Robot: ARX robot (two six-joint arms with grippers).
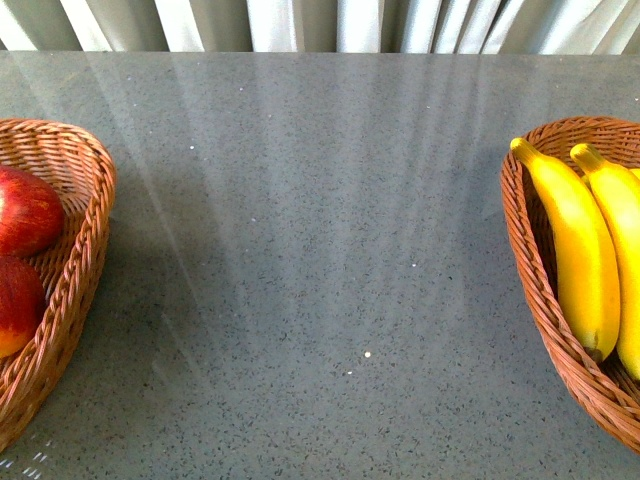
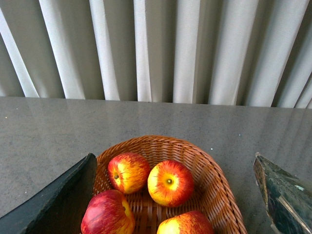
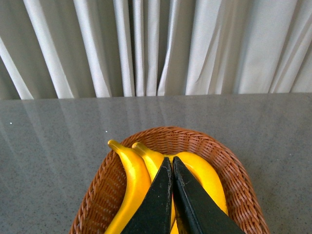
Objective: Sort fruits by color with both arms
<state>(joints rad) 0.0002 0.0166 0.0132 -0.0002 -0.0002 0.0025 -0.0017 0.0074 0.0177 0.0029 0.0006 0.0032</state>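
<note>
In the front view red apples (image 1: pixel 25 210) lie in a wicker basket (image 1: pixel 85 230) at the left edge, and yellow bananas (image 1: pixel 575 250) lie in a wicker basket (image 1: pixel 525 240) at the right edge. Neither arm shows there. In the left wrist view my left gripper (image 2: pixel 175 195) is open above the basket (image 2: pixel 214 185), its fingers (image 2: pixel 63 200) wide apart around several red-yellow apples (image 2: pixel 169 183). In the right wrist view my right gripper (image 3: pixel 172 163) is shut and empty, over the bananas (image 3: pixel 131 180) in their basket (image 3: pixel 234 170).
A grey speckled table (image 1: pixel 320 250) stretches between the two baskets. Pale pleated curtains (image 1: pixel 320 25) hang behind its far edge.
</note>
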